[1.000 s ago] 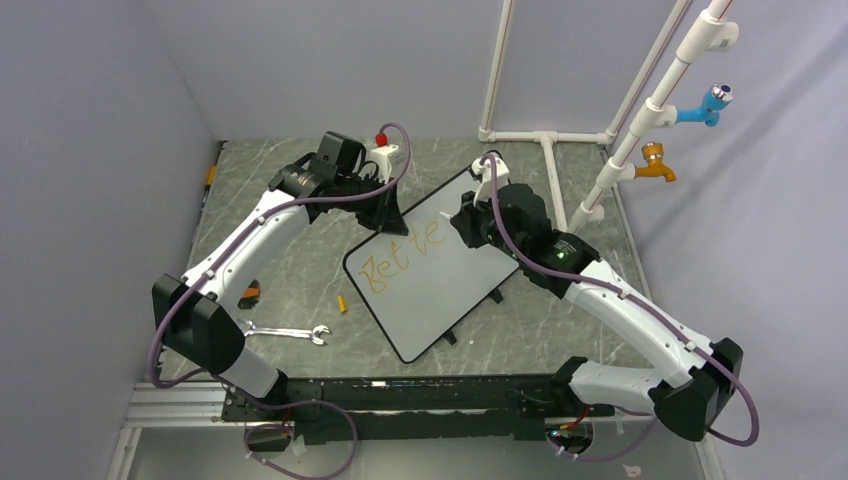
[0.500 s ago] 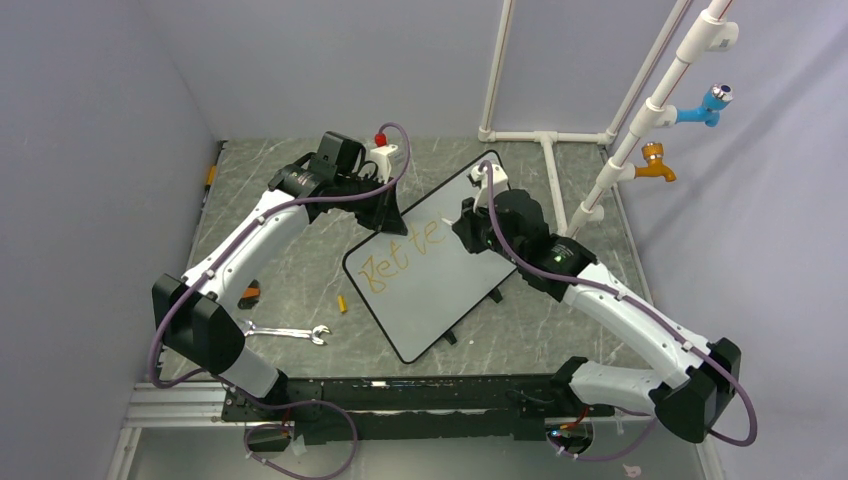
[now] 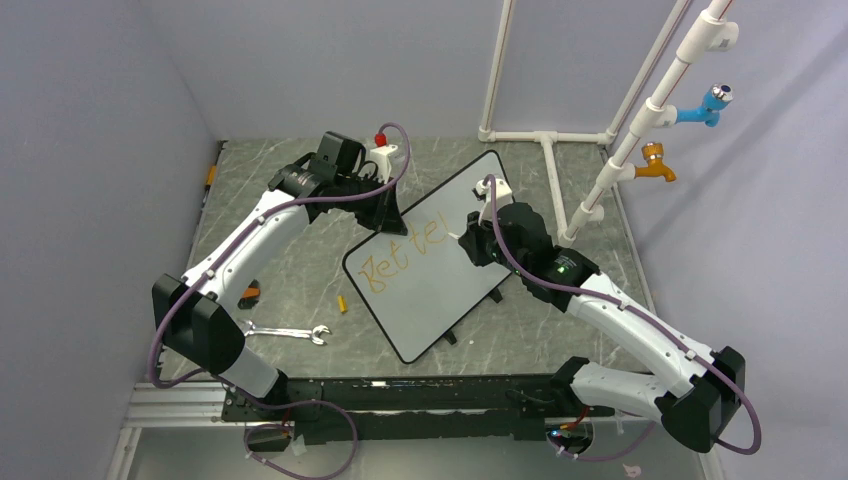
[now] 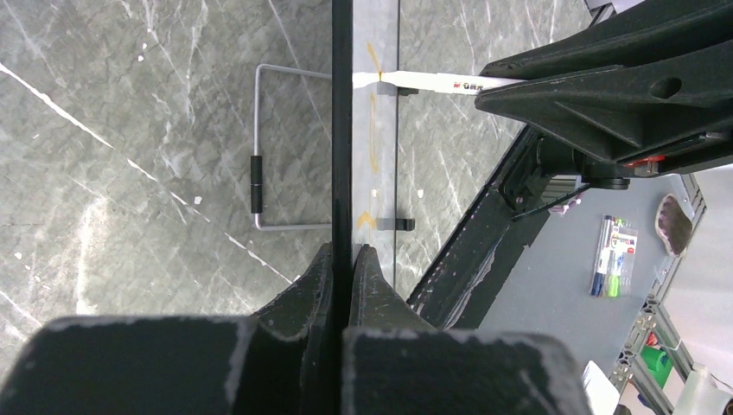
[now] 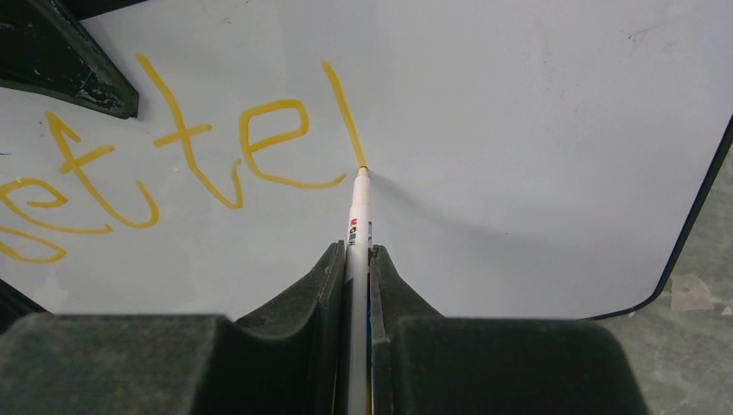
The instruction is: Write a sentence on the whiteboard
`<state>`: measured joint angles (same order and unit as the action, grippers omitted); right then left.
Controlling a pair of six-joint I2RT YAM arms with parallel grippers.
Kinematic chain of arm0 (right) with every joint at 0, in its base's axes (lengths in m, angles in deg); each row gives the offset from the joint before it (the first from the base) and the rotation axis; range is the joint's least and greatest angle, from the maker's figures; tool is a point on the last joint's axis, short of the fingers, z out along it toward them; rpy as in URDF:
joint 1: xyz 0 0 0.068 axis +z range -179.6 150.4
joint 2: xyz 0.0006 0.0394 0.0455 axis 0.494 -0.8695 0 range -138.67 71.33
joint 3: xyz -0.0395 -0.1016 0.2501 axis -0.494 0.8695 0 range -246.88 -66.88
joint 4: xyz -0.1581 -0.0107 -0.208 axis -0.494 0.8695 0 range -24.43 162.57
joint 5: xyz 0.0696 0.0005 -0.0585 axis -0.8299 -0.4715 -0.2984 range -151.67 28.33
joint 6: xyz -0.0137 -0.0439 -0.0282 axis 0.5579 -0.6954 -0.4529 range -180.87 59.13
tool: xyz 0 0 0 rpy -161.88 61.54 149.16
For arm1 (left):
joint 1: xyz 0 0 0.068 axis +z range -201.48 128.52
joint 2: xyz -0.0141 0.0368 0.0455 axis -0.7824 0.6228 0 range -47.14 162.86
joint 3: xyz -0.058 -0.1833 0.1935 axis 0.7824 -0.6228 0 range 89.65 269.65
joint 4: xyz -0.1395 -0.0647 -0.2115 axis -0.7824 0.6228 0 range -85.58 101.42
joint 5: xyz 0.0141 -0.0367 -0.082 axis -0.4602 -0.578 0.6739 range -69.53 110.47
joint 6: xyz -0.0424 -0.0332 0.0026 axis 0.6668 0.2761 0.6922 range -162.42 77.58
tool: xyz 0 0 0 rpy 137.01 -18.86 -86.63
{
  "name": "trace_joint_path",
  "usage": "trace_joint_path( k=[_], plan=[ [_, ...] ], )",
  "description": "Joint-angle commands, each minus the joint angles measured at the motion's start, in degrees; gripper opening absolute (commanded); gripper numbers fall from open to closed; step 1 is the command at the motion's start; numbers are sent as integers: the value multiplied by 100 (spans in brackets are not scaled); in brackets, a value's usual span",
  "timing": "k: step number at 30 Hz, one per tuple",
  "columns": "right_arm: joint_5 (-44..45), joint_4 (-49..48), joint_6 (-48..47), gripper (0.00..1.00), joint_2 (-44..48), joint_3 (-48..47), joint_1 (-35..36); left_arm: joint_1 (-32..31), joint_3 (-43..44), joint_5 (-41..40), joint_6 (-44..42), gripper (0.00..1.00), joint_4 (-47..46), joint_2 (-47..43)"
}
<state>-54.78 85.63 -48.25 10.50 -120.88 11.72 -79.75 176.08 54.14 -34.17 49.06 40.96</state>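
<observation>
Whiteboard (image 3: 432,300), one, pinched by left fingers (image 4: 321,281), one marker (image 5: 358,216) gripped by right fingers (image 5: 324,285)

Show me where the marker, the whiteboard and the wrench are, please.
marker (image 5: 357,212): right wrist view, on its white barrel behind the tip.
whiteboard (image 3: 432,295): top view, on a bare part of its white surface.
wrench (image 3: 285,331): top view, on the middle of its shaft.

Left arm (image 3: 262,225) reaches far forward, left gripper (image 3: 389,214) pinched tight; right arm (image 3: 625,312) bends inward, right gripper (image 3: 469,236) clamped, tilted down.
</observation>
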Motion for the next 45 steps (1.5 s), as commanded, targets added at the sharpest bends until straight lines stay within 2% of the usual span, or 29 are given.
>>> trace_joint_path(
  k=[1,45],
  plan=[
    [-92,-64,89,0,43,-15,-15,60,-22,-954,-684,0,-236,-163],
    [22,-146,-365,0,-932,-1339,-316,61,-21,-932,-693,0,-218,-69]
  ],
)
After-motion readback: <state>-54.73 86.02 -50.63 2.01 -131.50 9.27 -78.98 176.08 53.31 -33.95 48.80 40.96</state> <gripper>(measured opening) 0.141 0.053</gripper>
